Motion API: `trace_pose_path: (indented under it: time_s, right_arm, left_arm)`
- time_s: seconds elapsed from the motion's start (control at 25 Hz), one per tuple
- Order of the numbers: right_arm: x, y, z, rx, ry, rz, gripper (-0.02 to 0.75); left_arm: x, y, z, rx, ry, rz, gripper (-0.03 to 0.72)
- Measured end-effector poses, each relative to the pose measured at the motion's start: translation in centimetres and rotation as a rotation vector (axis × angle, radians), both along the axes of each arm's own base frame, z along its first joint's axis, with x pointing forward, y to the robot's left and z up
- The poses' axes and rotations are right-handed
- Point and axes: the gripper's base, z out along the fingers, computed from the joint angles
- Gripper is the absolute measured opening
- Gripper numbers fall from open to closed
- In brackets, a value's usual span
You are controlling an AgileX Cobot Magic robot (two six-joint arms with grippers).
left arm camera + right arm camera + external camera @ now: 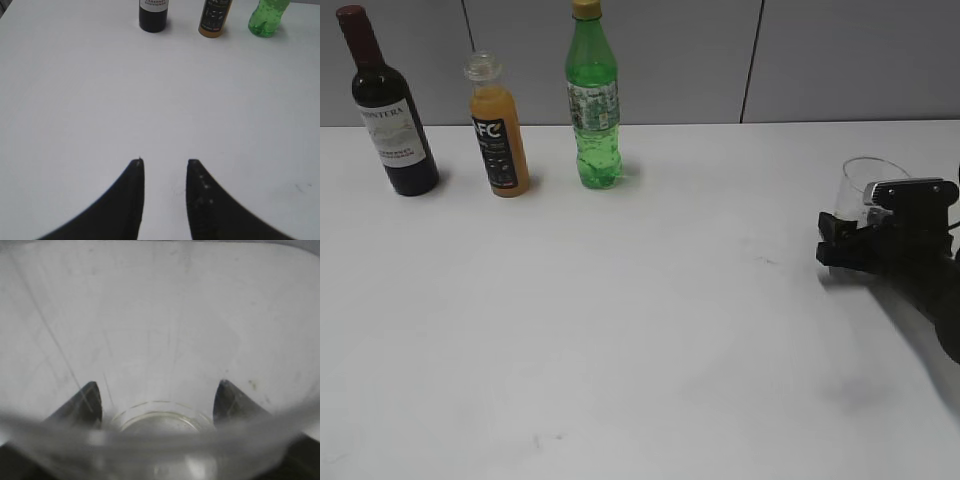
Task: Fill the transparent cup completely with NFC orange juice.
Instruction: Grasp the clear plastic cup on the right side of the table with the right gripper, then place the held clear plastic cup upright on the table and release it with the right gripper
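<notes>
Clear thin-walled cup [160, 365] btwn R fingers [90, 402], grip unclear; L fingers [135, 190] apart.

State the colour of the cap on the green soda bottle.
Yellow. The green soda bottle shows its cap best in the exterior view.

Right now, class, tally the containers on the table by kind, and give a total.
Bottles: 3 (wine bottle, juice bottle, green bottle)
Cups: 1 (cup)
Total: 4
</notes>
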Motion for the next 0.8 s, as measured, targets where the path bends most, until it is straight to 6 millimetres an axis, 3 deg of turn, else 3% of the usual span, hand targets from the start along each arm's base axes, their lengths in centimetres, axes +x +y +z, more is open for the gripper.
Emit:
trace_pose_path:
  time_s: [0.36,0.6,0.8]
  right_arm:
    - [-0.5,3.3,3.5,-0.045,-0.107,0.408,0.534]
    - [-2.2,5.5,3.2,-0.028,-0.077,0.708,0.534]
    - [-3.3,8.1,3.2,-0.001,-0.054,0.84,0.534]
  left_arm:
    - [0.0,0.0,0.0,0.0,0.0,0.0,0.233]
    - [0.0,0.0,0.0,0.0,0.0,0.0,0.233]
    - [0.0,0.0,0.0,0.0,0.0,0.0,0.233]
